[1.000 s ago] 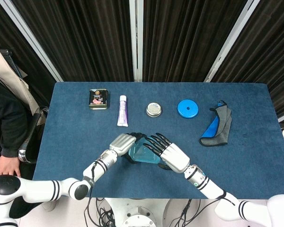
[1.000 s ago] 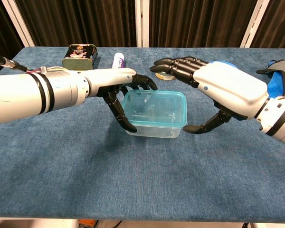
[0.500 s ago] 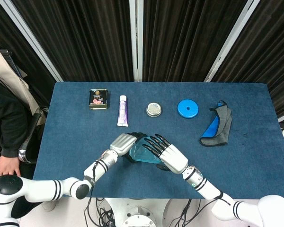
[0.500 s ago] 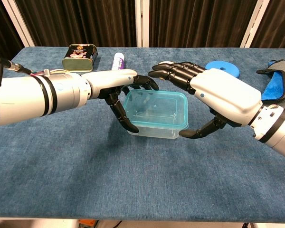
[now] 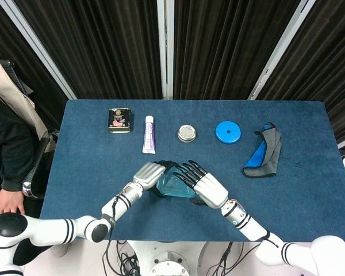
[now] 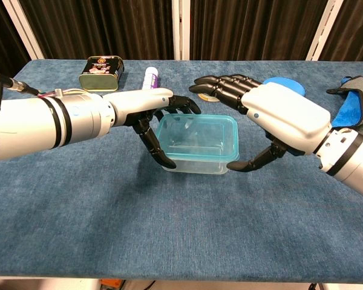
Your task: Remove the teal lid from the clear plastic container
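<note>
Between both hands, the left [image 6: 146, 110] holding its left end and the right [image 6: 278, 118] spread and empty, the lidded container [image 6: 199, 144] lies crosswise.

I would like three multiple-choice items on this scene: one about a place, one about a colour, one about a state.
1. Where does the round blue disc lie?
A. between the round silver tin and the grey-and-blue cloth
B. left of the green tin
C. inside the container

2. What colour is the container's lid?
A. red
B. teal
C. yellow

3. What is the state of the lid?
A. lying on the table
B. lifted by the right hand
C. still on the clear plastic container

Key: 1 A, since the head view shows it in the far row between them. 2 B, as its rim is teal. 3 C, because it sits on the box between the left hand and right hand.
</note>
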Tool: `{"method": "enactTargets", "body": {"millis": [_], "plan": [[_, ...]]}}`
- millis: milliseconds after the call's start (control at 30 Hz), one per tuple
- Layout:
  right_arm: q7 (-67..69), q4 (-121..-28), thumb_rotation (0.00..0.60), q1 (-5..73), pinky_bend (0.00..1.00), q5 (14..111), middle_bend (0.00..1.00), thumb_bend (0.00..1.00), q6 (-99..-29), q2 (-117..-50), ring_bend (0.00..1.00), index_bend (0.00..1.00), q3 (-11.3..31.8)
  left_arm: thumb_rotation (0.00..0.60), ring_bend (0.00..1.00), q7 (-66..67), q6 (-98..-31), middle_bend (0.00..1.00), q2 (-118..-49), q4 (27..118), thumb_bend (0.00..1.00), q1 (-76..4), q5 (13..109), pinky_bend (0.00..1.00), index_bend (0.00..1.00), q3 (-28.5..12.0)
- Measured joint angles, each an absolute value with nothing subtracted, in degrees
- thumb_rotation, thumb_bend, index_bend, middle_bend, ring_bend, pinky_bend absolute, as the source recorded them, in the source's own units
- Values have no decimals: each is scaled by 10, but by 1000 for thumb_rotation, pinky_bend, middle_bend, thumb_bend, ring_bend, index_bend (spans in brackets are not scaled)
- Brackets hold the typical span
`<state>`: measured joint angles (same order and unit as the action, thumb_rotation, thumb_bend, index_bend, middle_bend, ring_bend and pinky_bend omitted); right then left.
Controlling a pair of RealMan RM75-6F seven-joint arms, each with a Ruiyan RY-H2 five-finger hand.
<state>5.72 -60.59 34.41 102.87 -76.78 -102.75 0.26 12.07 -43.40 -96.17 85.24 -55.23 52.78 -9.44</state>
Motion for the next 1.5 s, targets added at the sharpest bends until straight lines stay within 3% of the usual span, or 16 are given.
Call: {"method": "enactTargets", "body": {"millis": [667,800,867,967,1000,1100,1333,1500], "plan": [[55,-626,600,350,0,1017,0,76,-780,-1012,0,0,7,600,199,135,-441,290,-969,845,0,-554,532,260,336,-91],[58,-627,600,351,0,1020,6,160,-785,-1011,0,1,6,600,199,136,-441,283,-968,847,0,-554,534,258,322,-92],[61,-626,600,351,0,1022,53,258,-787,-1011,0,102,4,600,195,135,-442,271,-967,849,0,-554,537,255,291,-92],[65,-622,600,351,0,1024,132,338,-794,-1012,0,417,3,600,170,130,-443,240,-966,852,0,-552,541,250,242,-93],[66,-619,600,351,0,1026,141,355,-796,-1012,0,482,2,600,160,127,-443,227,-966,853,0,-552,544,248,230,-94],[73,-617,600,352,0,1027,148,417,-797,-1013,0,567,-1,600,138,122,-444,202,-966,852,0,-550,548,244,215,-96],[78,-614,600,353,0,1028,154,497,-799,-1013,0,619,-3,600,113,114,-445,183,-968,850,0,-548,555,180,204,-99],[84,-615,600,354,0,1028,199,531,-801,-1012,0,736,-4,600,90,111,-446,170,-968,849,0,-547,559,150,194,-99]]}}
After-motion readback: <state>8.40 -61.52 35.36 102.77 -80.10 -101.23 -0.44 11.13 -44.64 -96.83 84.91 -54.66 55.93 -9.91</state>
